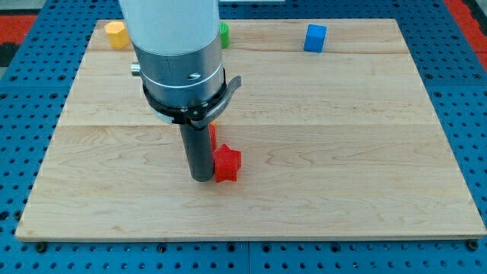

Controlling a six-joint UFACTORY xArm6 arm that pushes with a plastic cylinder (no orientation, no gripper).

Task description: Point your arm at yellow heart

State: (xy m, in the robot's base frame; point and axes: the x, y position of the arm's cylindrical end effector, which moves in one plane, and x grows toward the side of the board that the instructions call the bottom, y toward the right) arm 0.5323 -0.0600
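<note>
My tip [202, 178] rests on the wooden board [342, 152], left of centre. A red star-shaped block [227, 164] touches the tip's right side. A second red block [213, 135] peeks out just above it, mostly hidden by the rod. A yellow block [116, 34] sits at the board's top left; its shape looks hexagonal, and I cannot confirm that it is a heart. It is far from the tip, up and to the left. A green block [224, 33] shows partly behind the arm's white body at the top.
A blue cube [315, 37] stands near the top edge, right of centre. The board lies on a blue perforated table [464, 91]. The arm's wide body hides part of the board's upper left area.
</note>
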